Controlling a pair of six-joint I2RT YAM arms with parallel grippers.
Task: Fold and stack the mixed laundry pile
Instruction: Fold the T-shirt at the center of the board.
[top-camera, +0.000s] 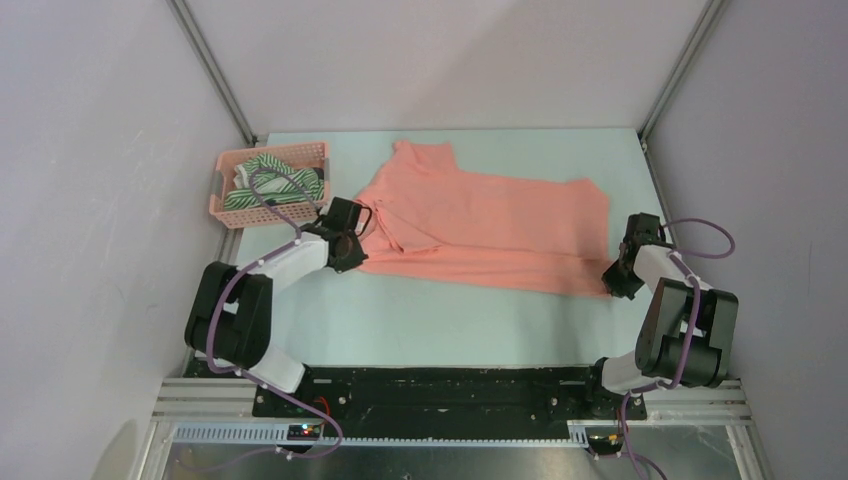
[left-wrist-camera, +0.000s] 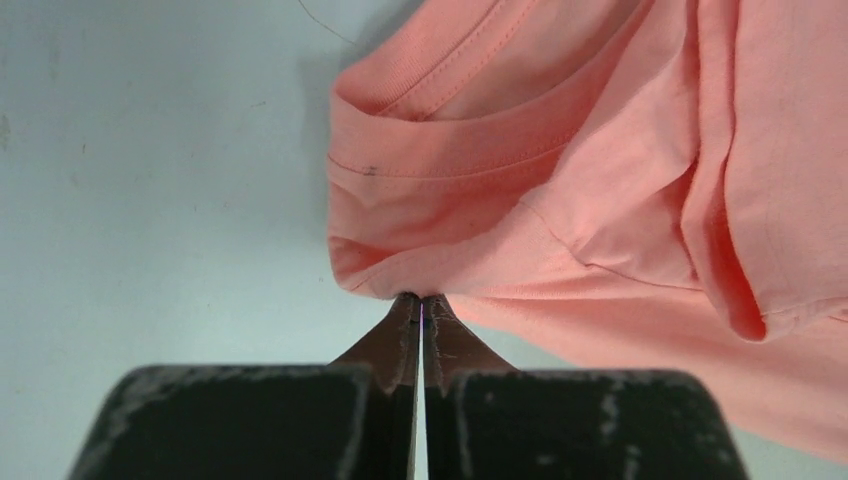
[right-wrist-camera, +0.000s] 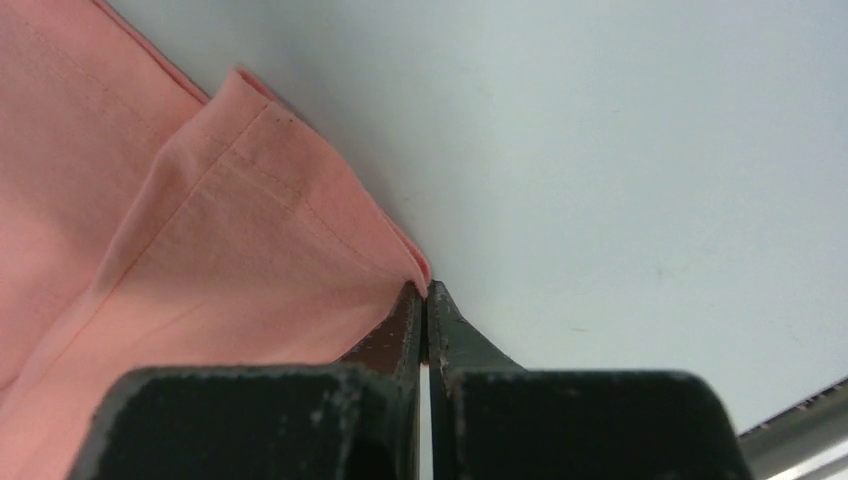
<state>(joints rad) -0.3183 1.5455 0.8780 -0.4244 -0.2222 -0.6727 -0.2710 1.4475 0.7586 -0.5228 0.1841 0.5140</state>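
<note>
The salmon-pink shirt (top-camera: 480, 225) lies spread across the pale green table (top-camera: 450, 325), collar end to the left and hem to the right. My left gripper (top-camera: 350, 247) is shut on a fold of the shirt's near edge just below the neckline (left-wrist-camera: 430, 110); the cloth (left-wrist-camera: 560, 170) bunches at the closed tips of the left gripper (left-wrist-camera: 421, 298). My right gripper (top-camera: 612, 283) is shut on the shirt's near right hem corner (right-wrist-camera: 405, 255), which is pinched at the tips of the right gripper (right-wrist-camera: 426, 290). A green-and-white striped garment (top-camera: 272, 185) lies in the basket.
The pink lattice basket (top-camera: 225, 208) stands at the back left of the table, close behind my left arm. Grey walls enclose the table on three sides. The table's right edge runs just beyond my right gripper.
</note>
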